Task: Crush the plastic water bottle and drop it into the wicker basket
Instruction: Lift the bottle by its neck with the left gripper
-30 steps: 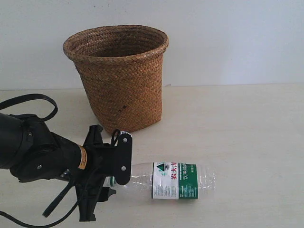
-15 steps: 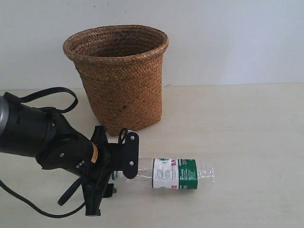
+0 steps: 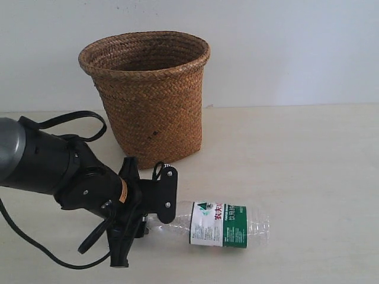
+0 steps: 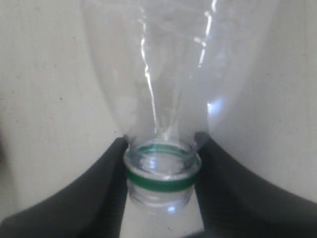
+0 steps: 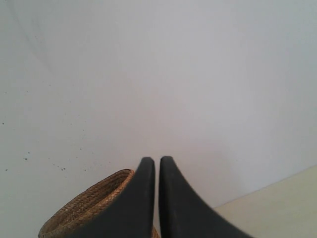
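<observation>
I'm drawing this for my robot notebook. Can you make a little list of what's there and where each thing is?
bottle: lying on its side on the table, in front of the basket, not touching it
bottle shape: not flattened yet
basket: standing upright behind the bottle
left gripper: shut on the bottle's neck, by the green ring
right gripper: shut, holding nothing, with the basket's rim in its view
</observation>
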`<state>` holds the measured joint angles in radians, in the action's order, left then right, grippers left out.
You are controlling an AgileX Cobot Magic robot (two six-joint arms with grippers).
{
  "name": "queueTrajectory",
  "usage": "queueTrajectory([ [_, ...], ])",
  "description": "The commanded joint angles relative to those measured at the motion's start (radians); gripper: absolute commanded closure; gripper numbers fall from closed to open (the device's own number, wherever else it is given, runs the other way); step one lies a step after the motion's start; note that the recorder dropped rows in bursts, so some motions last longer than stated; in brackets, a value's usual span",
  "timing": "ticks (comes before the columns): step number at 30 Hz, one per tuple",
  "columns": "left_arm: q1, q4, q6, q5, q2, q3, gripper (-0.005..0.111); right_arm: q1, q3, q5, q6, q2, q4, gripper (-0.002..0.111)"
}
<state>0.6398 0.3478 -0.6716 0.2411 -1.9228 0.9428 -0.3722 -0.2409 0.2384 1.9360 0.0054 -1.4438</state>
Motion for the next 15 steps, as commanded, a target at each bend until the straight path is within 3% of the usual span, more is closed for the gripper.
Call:
queueTrajectory([
  [1,-0.002,0.01,-0.003,0.003,0.001,0.001,0.102,0.004,0.002,0.002,-0.005,-0.005,-0.003,0.108],
  [6,-0.002,0.008,-0.003,0.053,0.064,0.001,0.103,0.004,0.002,0.002,-0.005,-0.005,-0.003,0.108],
  [15,-0.002,-0.012,0.018,0.282,0.286,0.001,0.103,0.004,0.002,0.002,-0.005,-0.005,-0.003,0.108],
])
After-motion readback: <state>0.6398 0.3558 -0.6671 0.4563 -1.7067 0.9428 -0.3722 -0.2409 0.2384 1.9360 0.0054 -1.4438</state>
